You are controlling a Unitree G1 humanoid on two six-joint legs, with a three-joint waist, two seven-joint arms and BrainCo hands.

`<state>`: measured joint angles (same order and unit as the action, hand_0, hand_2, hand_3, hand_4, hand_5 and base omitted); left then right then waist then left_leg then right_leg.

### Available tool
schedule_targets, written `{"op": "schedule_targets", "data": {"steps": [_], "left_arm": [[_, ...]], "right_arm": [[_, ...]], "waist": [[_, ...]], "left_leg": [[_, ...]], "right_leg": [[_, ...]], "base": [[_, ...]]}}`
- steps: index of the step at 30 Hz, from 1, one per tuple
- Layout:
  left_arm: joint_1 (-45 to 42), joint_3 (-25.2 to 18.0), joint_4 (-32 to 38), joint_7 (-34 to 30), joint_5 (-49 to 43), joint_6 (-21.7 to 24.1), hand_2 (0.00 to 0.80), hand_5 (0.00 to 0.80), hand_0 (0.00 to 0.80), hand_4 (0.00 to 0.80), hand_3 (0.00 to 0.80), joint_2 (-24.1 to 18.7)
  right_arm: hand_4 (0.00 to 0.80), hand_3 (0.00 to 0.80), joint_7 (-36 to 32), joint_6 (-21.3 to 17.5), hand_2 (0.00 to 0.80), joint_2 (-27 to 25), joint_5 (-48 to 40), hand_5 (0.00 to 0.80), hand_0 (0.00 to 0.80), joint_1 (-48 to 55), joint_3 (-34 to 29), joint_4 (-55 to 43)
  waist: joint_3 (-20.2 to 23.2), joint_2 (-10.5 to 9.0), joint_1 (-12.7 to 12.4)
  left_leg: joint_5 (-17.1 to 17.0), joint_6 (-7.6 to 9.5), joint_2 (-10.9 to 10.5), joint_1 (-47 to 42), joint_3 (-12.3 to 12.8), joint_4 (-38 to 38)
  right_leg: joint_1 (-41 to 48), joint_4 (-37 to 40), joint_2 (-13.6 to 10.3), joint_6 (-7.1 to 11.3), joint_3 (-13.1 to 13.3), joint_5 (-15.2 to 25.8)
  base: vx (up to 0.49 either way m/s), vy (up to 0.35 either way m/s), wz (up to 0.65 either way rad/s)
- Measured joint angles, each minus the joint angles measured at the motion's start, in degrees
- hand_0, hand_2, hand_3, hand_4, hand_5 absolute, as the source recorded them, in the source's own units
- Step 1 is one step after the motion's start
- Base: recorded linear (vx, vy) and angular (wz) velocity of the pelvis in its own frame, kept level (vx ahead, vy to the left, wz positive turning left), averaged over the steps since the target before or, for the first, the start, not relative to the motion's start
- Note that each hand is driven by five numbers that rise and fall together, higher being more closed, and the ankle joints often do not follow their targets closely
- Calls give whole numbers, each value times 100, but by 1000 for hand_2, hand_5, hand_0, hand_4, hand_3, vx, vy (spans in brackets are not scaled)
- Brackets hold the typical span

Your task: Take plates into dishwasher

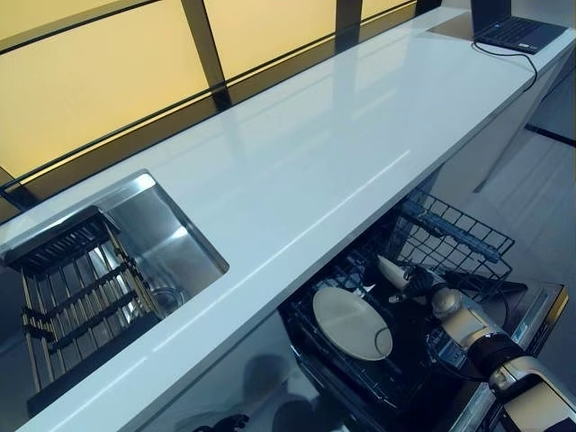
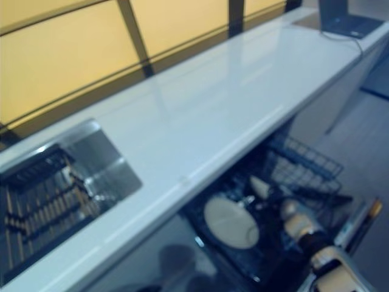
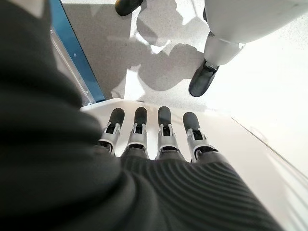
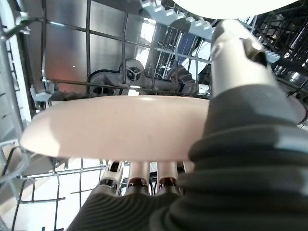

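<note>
The dishwasher under the counter is open with its dark wire lower rack (image 1: 461,236) pulled out. A white plate (image 1: 351,322) leans in the rack. My right hand (image 1: 421,283) reaches down into the rack and is open around a second white plate (image 4: 120,127), seen edge-on, with the thumb (image 4: 236,53) over it and the fingers (image 4: 144,179) under it. That plate (image 1: 391,268) is just right of the racked plate. My left hand (image 3: 149,130) shows only in its wrist view, fingers straight, holding nothing, above a white surface.
A long white counter (image 1: 342,153) runs above the dishwasher. A steel sink (image 1: 171,243) with a dark drying rack (image 1: 76,288) sits at its left end. A laptop (image 1: 517,31) lies at the far right end. The dishwasher door (image 1: 540,310) lies open on the right.
</note>
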<state>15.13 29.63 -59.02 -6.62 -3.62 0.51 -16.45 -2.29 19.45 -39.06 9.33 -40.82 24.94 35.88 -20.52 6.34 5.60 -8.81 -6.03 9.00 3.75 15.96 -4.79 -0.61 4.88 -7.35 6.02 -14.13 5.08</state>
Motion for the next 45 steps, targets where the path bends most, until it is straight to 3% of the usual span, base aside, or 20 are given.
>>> {"op": "schedule_targets", "data": {"steps": [6,10,24,31,35,45], "left_arm": [[-15,-171,4,7,-4,-5,0,0,0,0,0,-112],[-26,-243,5,16,-8,-5,0,0,0,0,0,-243],[-44,-392,70,126,-8,20,0,0,0,0,0,-260],[-98,-393,69,129,-9,34,0,0,0,0,0,-302],[-141,-395,41,131,-7,104,0,0,0,0,0,-393],[-289,-397,-67,175,6,274,0,0,0,0,0,-462]], "right_arm": [[0,0,-278,10,0,-274,130,0,0,320,-226,-740],[0,0,-441,2,0,-503,250,0,0,423,-334,-881],[0,0,-683,2,0,-1226,224,0,0,796,-1187,-1609],[0,0,-183,-73,0,-1808,-306,0,0,1309,-2223,-1612],[0,0,309,-175,0,-2074,-784,0,0,1796,-2956,-1600],[0,0,1421,-528,0,-1975,-2515,0,0,3133,-4307,-1487]], "waist": [[-160,-253,37],[-217,-324,71],[-364,-342,313],[-400,-400,330],[-412,-423,515],[-394,-407,940]], "left_leg": [[1,0,1,7,16,-5],[1,-1,1,38,74,-8],[3,0,2,81,138,-9],[22,-12,4,-13,271,-13],[41,-16,6,-55,300,-14],[137,-45,3,-281,449,-17]], "right_leg": [[-19,0,0,0,18,1],[-81,0,-1,-1,68,9],[-168,0,0,-3,145,39],[-160,0,-1,-1,261,48],[-150,0,-1,1,325,51],[-100,1,-7,16,573,71]], "base": [[2,-12,0],[-10,2,-5],[-4,5,-2],[7,8,-7],[27,35,-8],[25,34,-13]]}}
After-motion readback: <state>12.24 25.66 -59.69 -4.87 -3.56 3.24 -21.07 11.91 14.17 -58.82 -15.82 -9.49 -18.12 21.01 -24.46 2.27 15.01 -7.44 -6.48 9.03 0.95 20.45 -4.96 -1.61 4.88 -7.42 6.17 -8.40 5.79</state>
